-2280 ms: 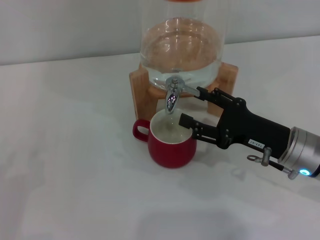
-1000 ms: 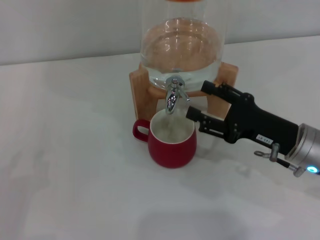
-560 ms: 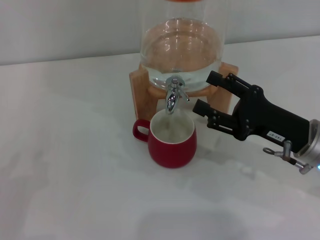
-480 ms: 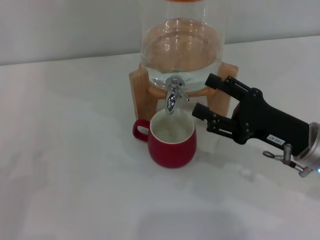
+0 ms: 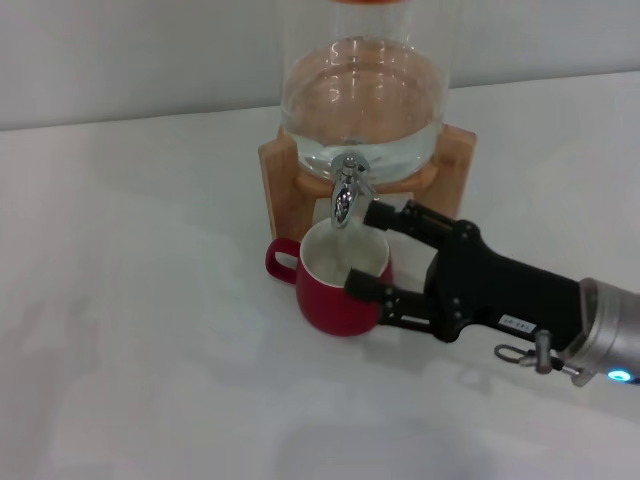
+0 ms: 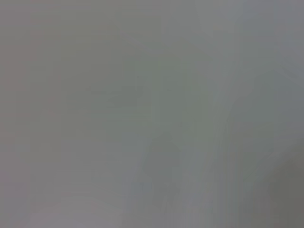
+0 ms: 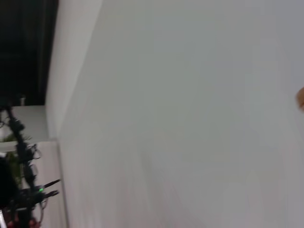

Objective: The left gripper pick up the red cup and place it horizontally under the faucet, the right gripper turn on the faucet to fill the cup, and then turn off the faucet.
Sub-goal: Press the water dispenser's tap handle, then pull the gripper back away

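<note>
The red cup [image 5: 335, 300] stands upright on the white table under the faucet [image 5: 345, 190], its loop handle pointing to the view's left. The faucet sticks out of a clear glass dispenser [image 5: 362, 90] on a wooden stand [image 5: 280, 180]. My right gripper [image 5: 363, 250] reaches in from the right, open wide. One finger lies just right of the spout, the other in front of the cup's right side, so the jaws are at that side of the cup. I cannot tell if they touch it. The left gripper is out of view; its wrist view shows only blank grey.
The table [image 5: 130, 330] is plain white, with a pale wall behind it. The right wrist view shows white surface [image 7: 190, 118] and a dark strip with some equipment [image 7: 28, 190] far off.
My right gripper had drawn back to the right of the faucet; it has now swung toward me and left, so its open jaws are at the cup's right side. The cup has not moved.
</note>
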Controlling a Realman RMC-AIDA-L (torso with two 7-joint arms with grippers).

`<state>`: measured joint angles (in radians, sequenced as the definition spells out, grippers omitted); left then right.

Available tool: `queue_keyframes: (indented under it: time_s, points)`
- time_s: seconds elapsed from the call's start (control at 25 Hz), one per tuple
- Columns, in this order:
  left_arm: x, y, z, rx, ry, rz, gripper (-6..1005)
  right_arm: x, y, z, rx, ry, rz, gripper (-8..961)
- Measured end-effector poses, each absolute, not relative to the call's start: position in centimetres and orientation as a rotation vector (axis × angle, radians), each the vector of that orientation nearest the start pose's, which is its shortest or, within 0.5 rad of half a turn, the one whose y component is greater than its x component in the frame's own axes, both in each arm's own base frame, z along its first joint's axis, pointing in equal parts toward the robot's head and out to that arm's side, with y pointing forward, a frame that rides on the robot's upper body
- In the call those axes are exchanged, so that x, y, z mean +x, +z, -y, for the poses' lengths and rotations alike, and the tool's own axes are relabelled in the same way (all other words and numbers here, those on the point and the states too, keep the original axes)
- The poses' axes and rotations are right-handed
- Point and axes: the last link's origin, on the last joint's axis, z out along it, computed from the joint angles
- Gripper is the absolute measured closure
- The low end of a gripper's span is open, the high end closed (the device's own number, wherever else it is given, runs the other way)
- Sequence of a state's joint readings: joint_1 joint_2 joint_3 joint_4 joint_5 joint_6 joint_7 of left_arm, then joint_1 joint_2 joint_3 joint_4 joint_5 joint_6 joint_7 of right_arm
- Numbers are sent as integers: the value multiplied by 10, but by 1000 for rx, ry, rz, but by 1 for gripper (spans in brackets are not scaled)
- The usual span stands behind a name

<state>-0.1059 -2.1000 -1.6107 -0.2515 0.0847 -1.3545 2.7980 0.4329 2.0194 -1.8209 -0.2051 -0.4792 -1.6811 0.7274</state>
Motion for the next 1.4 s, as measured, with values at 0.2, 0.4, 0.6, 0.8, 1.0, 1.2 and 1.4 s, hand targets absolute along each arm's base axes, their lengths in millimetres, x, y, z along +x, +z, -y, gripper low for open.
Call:
queue_keyframes:
  time_s: [0.2, 0.4, 0.6, 0.8, 1.0, 1.2, 1.4]
  points:
    - [-367, 7, -237, -1551, -782, 560, 519, 234, -43, -272, -2446, 1382, -321, 115]
    - [-366, 7, -238, -1552, -783, 559, 519, 228, -51, -275, -2488, 1349, -323, 114]
    - [-365, 7, -240, -1558, -787, 554, 519, 225, -56, -281, -2504, 1314, -327, 114]
    - [-363, 6, -240, -1563, -794, 549, 519, 223, -57, -285, -2508, 1304, -332, 114]
    - [-361, 4, -240, -1575, -799, 547, 519, 221, -58, -289, -2512, 1291, -333, 114]
    - [-360, 3, -243, -1583, -801, 545, 519, 219, -59, -293, -2518, 1273, -334, 115]
    - [-359, 3, -244, -1585, -801, 544, 519, 218, -61, -297, -2521, 1258, -342, 115]
